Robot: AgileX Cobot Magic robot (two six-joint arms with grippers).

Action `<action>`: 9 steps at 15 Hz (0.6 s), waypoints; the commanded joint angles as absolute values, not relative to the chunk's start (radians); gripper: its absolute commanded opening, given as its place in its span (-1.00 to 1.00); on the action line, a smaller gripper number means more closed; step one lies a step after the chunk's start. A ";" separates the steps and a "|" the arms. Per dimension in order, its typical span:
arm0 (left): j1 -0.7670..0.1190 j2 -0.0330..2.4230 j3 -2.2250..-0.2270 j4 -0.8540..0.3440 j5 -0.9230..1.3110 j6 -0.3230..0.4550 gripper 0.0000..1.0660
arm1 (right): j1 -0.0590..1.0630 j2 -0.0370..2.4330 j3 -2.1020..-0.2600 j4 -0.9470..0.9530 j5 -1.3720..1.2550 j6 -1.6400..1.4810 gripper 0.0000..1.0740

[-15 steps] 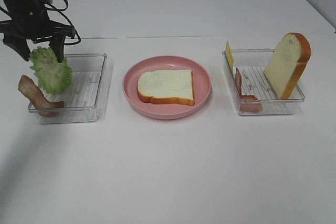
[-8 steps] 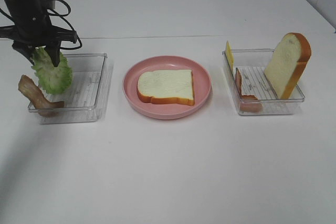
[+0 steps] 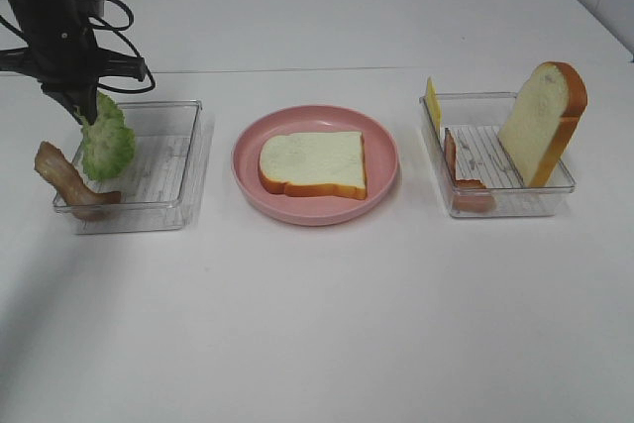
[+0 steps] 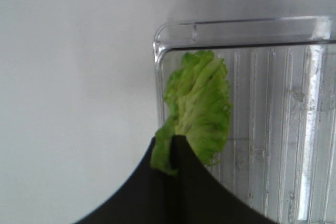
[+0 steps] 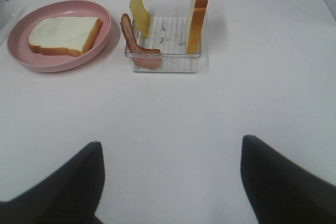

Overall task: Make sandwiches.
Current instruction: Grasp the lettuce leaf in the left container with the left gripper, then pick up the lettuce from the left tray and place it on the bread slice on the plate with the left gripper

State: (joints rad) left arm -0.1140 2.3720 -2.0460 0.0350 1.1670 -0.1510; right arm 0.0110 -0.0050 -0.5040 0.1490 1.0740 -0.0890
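Gripping the lettuce (image 4: 199, 103) by one thin edge, our left tool (image 4: 173, 141) is clenching on the leaf, which is hanging just ahead of the tips in a corner of the tray (image 4: 173, 27). We are judging the pinch to be shallow. The ruffled leaf could be slipping out as we lift. It could also be dragging on the tray wall beside the tool and shifting the light tray. The bacon (image 3: 67, 177), lying over the rim just beside the tool, could be getting knocked off too. Our right tool (image 5: 171, 148) is standing released, holding nothing, well apart from the bread (image 5: 63, 32) lying on the plate (image 5: 16, 51). The left wrist view is showing us how little leaf is sitting between the tips. The high view is hiding that, but it is showing the bacon and the plate, which the left wrist view is missing.
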 commanded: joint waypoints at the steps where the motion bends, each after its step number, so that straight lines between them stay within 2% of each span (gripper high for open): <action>1: -0.116 2.362 -2.040 0.011 1.174 -0.151 -1.00 | 0.004 -0.022 -0.501 0.147 1.062 -0.101 0.30; 9: -0.116 2.269 -2.103 -0.144 1.150 -0.150 -1.00 | 0.004 -0.022 -0.501 0.147 1.062 -0.101 0.30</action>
State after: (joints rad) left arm -0.1140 2.2940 -2.0970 -0.1170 1.1670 -0.1510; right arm 0.0110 -0.0050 -0.5040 0.1490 1.0740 -0.0890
